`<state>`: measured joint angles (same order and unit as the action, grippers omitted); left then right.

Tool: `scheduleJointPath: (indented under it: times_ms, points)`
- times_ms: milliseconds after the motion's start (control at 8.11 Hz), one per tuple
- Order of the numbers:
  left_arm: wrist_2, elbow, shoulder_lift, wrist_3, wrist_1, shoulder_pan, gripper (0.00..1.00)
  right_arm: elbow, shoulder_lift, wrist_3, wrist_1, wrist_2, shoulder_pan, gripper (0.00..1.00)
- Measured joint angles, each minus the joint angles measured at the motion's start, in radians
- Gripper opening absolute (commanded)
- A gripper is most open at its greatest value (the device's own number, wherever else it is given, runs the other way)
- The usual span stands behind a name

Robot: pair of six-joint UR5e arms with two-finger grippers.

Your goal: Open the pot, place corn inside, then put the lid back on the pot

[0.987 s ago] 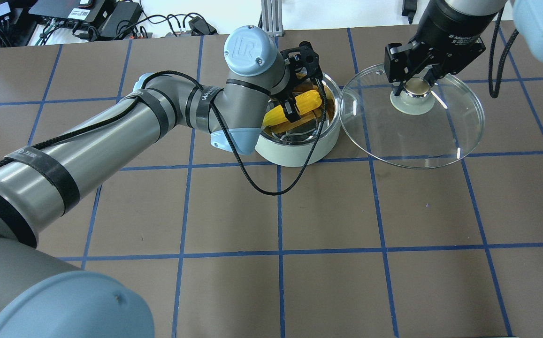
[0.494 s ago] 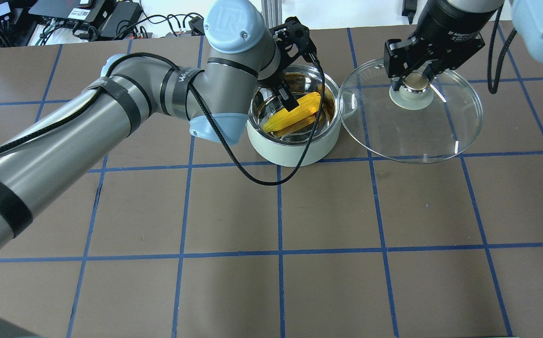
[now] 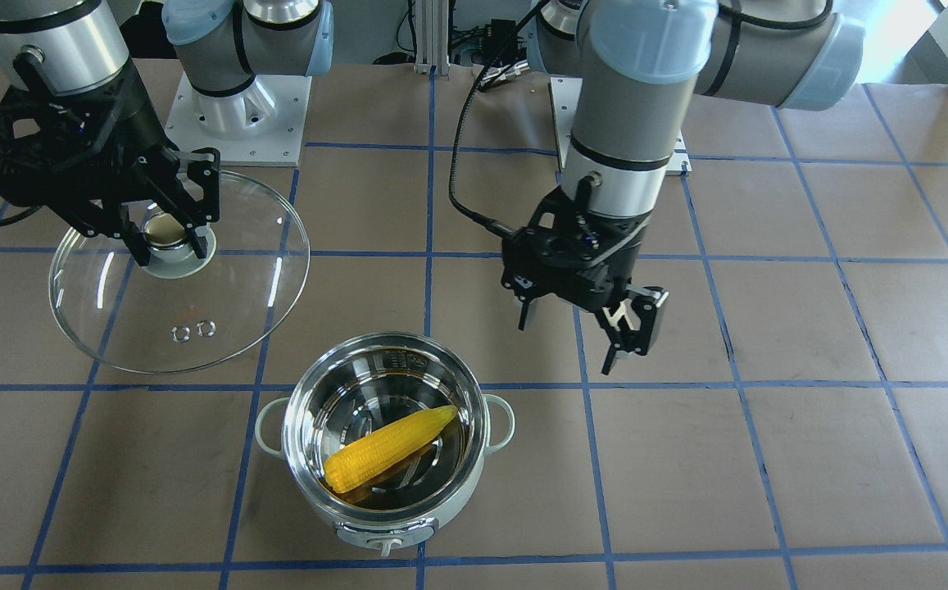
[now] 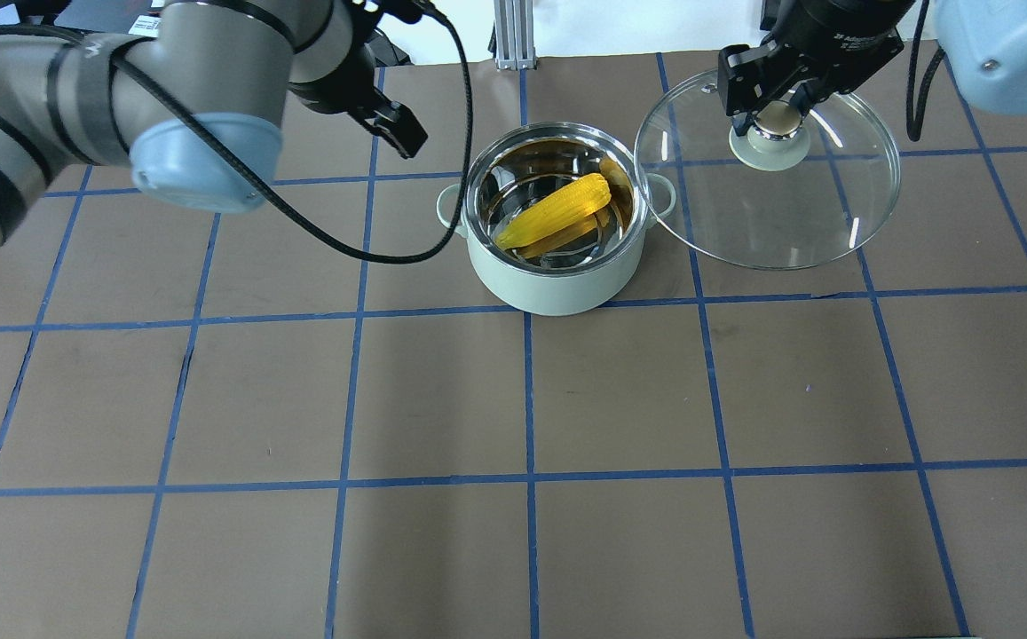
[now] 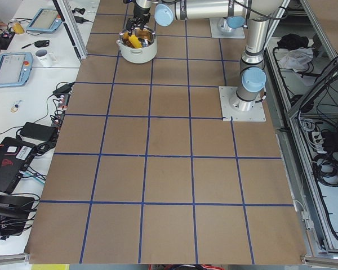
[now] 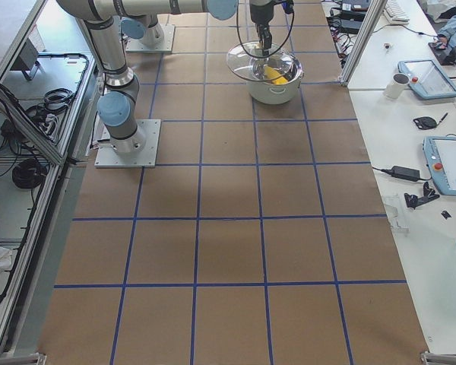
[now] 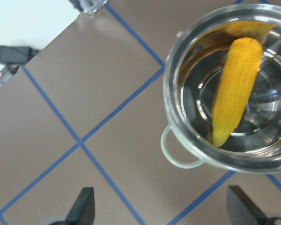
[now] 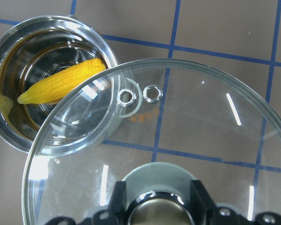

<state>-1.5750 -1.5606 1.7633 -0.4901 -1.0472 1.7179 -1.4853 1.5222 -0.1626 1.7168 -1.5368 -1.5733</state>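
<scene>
The mint-green pot (image 4: 553, 288) stands open on the table, with the yellow corn (image 4: 557, 211) lying slanted inside it; pot (image 3: 408, 524) and corn (image 3: 387, 449) also show in the front view. My left gripper (image 3: 576, 340) is open and empty, raised beside the pot on the robot's left; its wrist view shows the corn (image 7: 234, 105) below. My right gripper (image 4: 775, 120) is shut on the knob of the glass lid (image 4: 770, 231) and holds it in the air just to the right of the pot. The lid's rim (image 8: 79, 117) overlaps the pot's edge in the right wrist view.
The left arm's black cable (image 4: 371, 257) hangs in a loop close to the pot's left side. Electronics and cables (image 4: 167, 27) and a metal post (image 4: 506, 35) lie past the table's far edge. The arm bases (image 3: 236, 106) are bolted at the robot's side.
My left gripper has let go of the corn, risen out of the pot and swung away to the left. The corn stays in the pot. The right gripper with the lid shifted slightly.
</scene>
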Motion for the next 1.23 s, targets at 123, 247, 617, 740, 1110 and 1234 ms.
scheduleJointPath:
  times_ms: [123,247,617,740,1110,1234]
  points:
    - [-0.005,0.0,-0.025,0.059,-0.061,-0.057,1.0,0.006,-0.021,0.012,0.029,0.003,-0.009,0.0]
    - [-0.008,0.0,-0.043,0.114,-0.112,-0.097,1.0,0.016,-0.054,0.049,0.071,0.006,-0.039,0.0]
    - [-0.011,-0.002,-0.078,0.344,-0.281,-0.163,1.0,0.054,-0.228,0.284,0.225,-0.027,-0.167,0.0]
    - [-0.011,-0.003,-0.085,0.412,-0.332,-0.171,1.0,0.059,-0.284,0.349,0.28,-0.037,-0.201,0.0]
    - [-0.01,-0.005,-0.087,0.477,-0.377,-0.176,1.0,0.078,-0.364,0.468,0.326,-0.045,-0.26,0.0]
    - [-0.01,-0.005,-0.085,0.475,-0.379,-0.176,1.0,0.094,-0.383,0.487,0.329,-0.045,-0.273,0.0]
